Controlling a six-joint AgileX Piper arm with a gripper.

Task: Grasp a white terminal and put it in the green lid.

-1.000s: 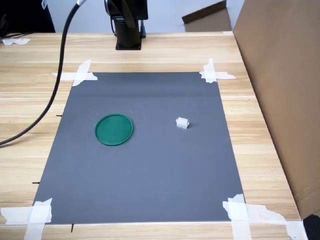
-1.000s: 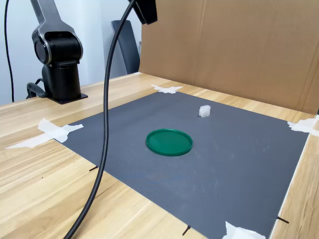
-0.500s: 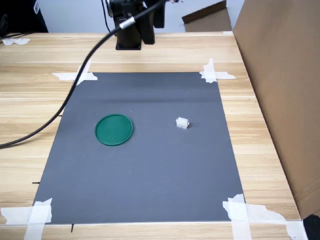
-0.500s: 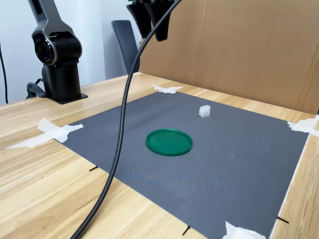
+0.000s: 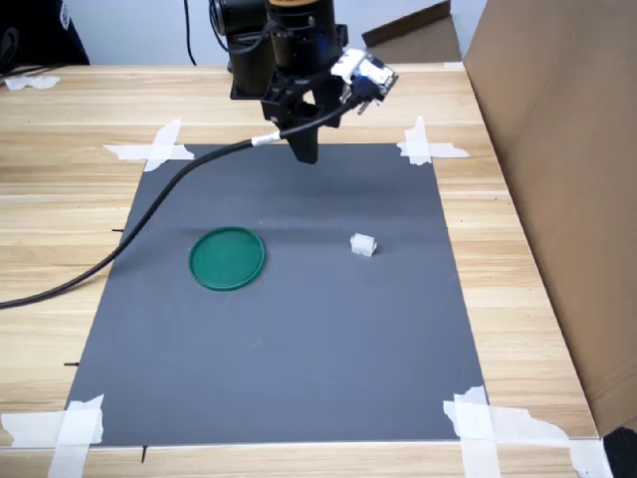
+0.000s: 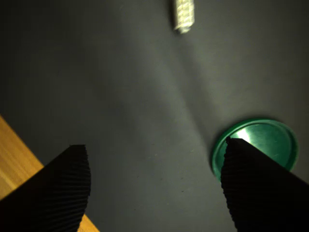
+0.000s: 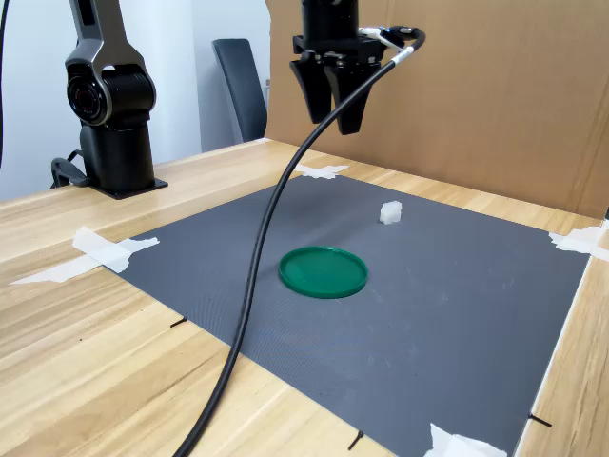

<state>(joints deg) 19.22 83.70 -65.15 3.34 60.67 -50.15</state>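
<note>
We are hovering with the gripper [image 7: 331, 114] spread and empty, high over the far part of the gray mat [image 5: 299, 368]. The white terminal [image 5: 363, 244] is sitting on the mat, right of the green lid [image 5: 227, 259] in the first exterior view. Risk: the tiny, blocky, ribbed plastic piece is likely to skid or tip if the fingers close off-center. The lid is flat, round and glossy.

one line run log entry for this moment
gripper: open, empty, raised | white terminal: on mat, untouched | green lid: empty
</note>
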